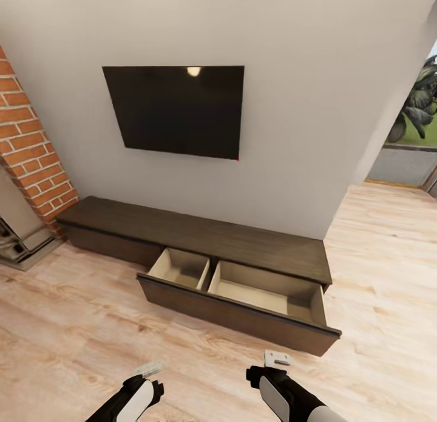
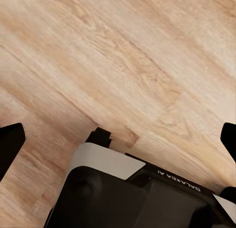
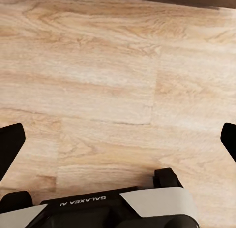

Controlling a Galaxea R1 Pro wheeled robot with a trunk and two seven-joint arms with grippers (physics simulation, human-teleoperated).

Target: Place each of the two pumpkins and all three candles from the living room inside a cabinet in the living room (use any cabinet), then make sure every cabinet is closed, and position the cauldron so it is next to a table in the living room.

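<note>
**One drawer pulled out, both grippers spread over bare floor**

One long drawer (image 1: pixel 243 300) of the low dark cabinet (image 1: pixel 200 234) stands pulled out onto the wood floor (image 1: pixel 73 325), its two pale compartments showing nothing inside. The cabinet runs along a grey wall (image 1: pixel 303 106) under a black screen (image 1: pixel 176 109). A brick column (image 1: pixel 30 149) and part of a fireplace (image 1: pixel 18 234) stand at its left end; a plant (image 1: pixel 419 103) shows past the wall's right edge. The left gripper (image 2: pixel 118 139) and right gripper (image 3: pixel 118 139) hang near the floor short of the drawer, fingers wide apart, holding nothing.
</note>
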